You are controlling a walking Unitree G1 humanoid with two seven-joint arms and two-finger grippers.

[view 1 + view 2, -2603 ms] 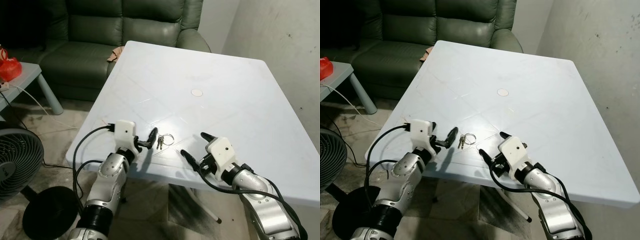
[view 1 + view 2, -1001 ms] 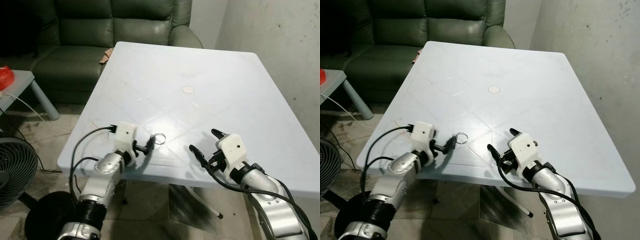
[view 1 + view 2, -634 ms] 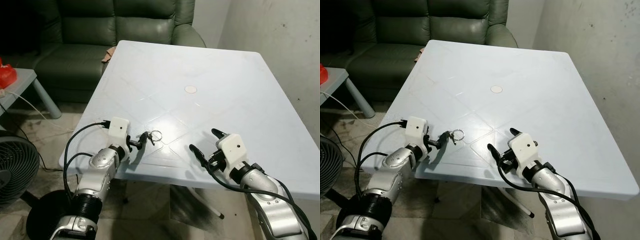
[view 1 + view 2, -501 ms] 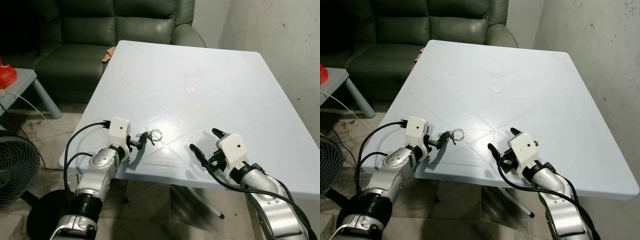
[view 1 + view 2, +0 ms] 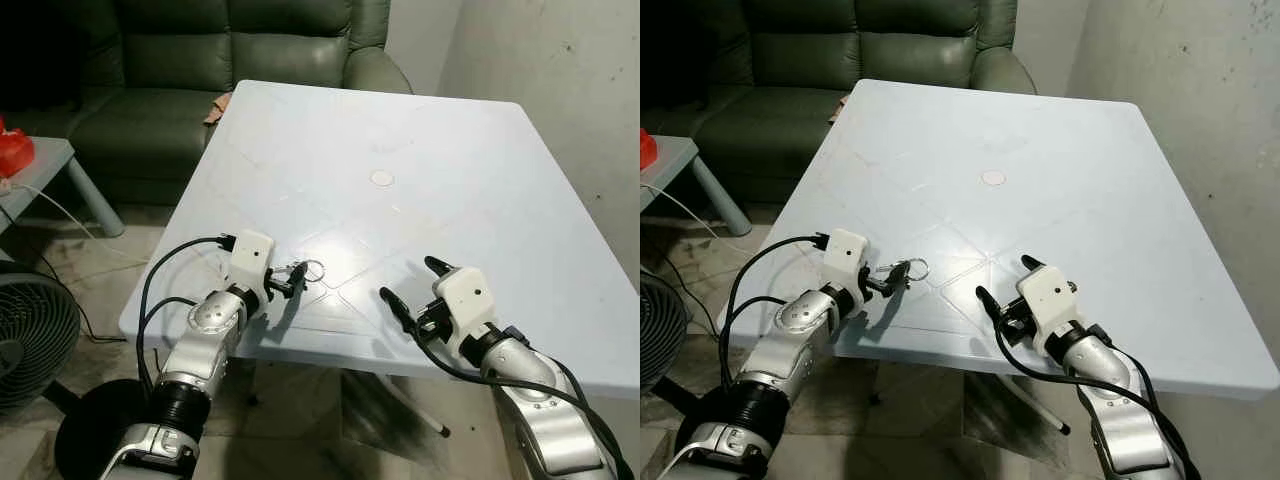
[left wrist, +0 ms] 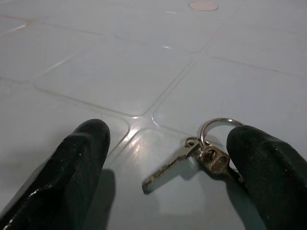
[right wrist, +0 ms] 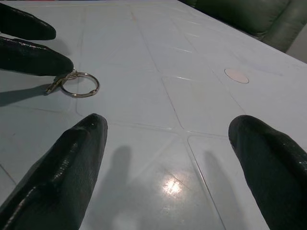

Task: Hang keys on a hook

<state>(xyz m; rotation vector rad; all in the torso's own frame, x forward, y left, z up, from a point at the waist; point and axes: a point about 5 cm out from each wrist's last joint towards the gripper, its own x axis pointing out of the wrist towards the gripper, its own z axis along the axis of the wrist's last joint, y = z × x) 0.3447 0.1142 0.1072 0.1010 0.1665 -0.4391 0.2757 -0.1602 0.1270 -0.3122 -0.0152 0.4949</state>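
Nearest the camera, the right gripper hovers over the front edge of the white table, its two black fingers spread wide and holding nothing; the silver forearm runs back toward the lower right corner. Across from it, the left gripper reaches in from the table's front left corner, forearm angled up from below the edge, a black cable looping off the wrist. Its two fingers are parted with the keys lying flat on the table between them. The left wrist view shows one finger touching or just beside the keys and the other finger well apart from them, so nothing is clamped. There are two small keys on one metal ring.

Farther up the table sits one small round disc. Beyond the table's far edge stands a dark green sofa. Off to the left are a low grey side table with a red object on it, and a floor fan.
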